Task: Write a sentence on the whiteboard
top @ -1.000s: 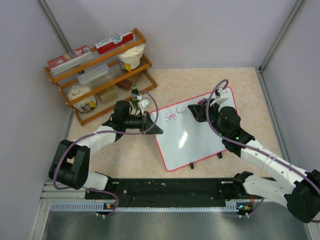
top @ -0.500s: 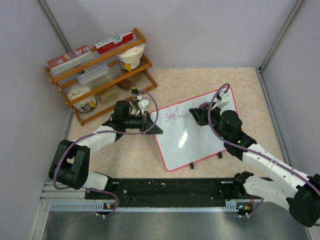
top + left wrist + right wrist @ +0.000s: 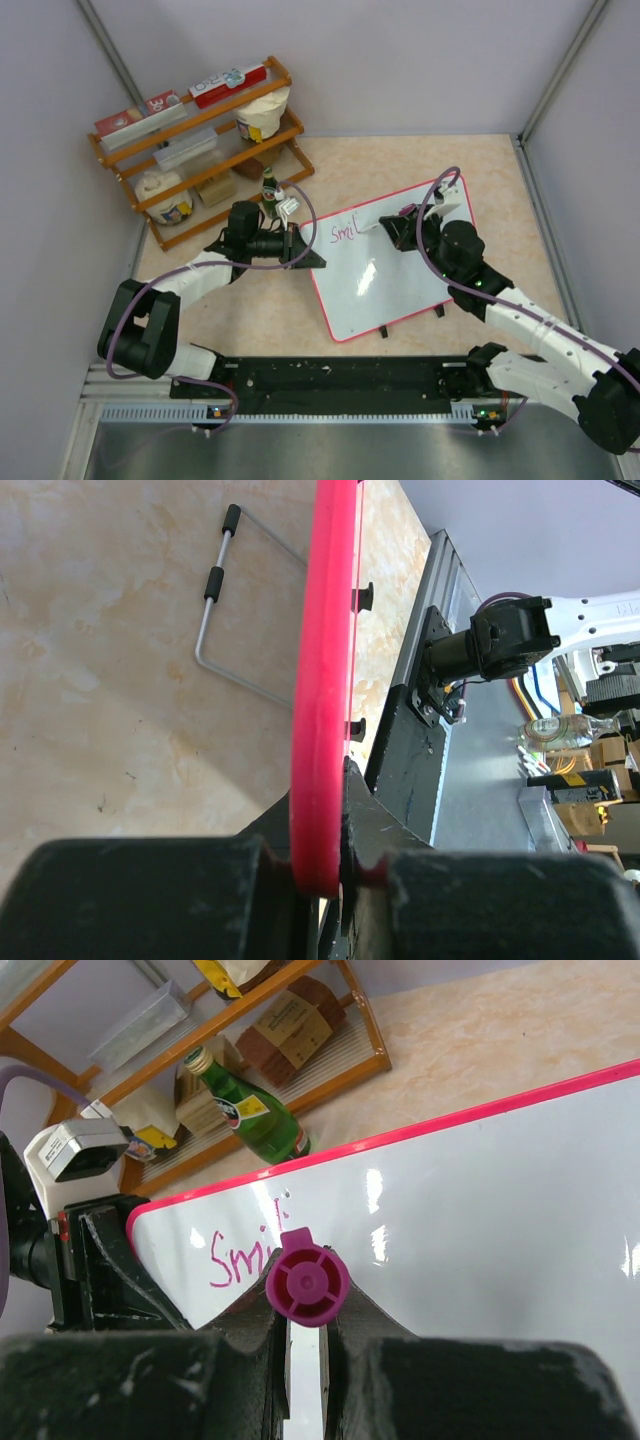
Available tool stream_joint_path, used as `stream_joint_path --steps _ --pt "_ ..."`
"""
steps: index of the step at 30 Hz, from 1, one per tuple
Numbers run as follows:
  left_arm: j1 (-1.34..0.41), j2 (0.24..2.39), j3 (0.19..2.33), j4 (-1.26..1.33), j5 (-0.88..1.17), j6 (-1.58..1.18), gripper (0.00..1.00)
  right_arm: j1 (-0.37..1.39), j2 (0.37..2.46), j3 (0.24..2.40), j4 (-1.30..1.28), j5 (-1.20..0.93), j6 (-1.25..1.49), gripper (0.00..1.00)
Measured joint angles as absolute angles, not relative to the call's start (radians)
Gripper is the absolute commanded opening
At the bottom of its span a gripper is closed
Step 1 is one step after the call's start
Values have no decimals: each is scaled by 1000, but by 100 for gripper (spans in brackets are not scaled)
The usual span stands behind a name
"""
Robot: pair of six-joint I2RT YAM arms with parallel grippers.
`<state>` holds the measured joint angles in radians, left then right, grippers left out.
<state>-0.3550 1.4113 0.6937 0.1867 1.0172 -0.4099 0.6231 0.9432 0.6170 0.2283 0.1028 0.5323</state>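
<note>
The whiteboard (image 3: 400, 270), white with a pink frame, stands tilted at the table's middle right. Pink handwriting (image 3: 343, 232) reading "Smil" sits at its upper left, and shows in the right wrist view (image 3: 240, 1252). My left gripper (image 3: 300, 247) is shut on the whiteboard's left edge; the left wrist view shows the pink frame (image 3: 325, 680) pinched between the jaws. My right gripper (image 3: 392, 228) is shut on a magenta marker (image 3: 307, 1282), whose end faces the camera, with its tip against the board just right of the letters.
A wooden rack (image 3: 195, 150) with boxes, tubs and a green bottle (image 3: 269, 192) stands at the back left, close behind the left gripper. The board's wire stand (image 3: 225, 610) rests on the beige table. The grey base rail (image 3: 340, 380) runs along the near edge.
The right gripper with the marker moved slightly right along the board. The writing grew from "Smi" to "Smil". The left arm has not moved.
</note>
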Motion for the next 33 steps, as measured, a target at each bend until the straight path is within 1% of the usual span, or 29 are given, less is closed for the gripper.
stream_joint_path --steps 22,33 --pt "-356 1411 694 188 1018 -410 0 619 942 686 193 136 506 0" --pt "-356 1411 694 188 1018 -410 0 619 952 684 193 129 507 0"
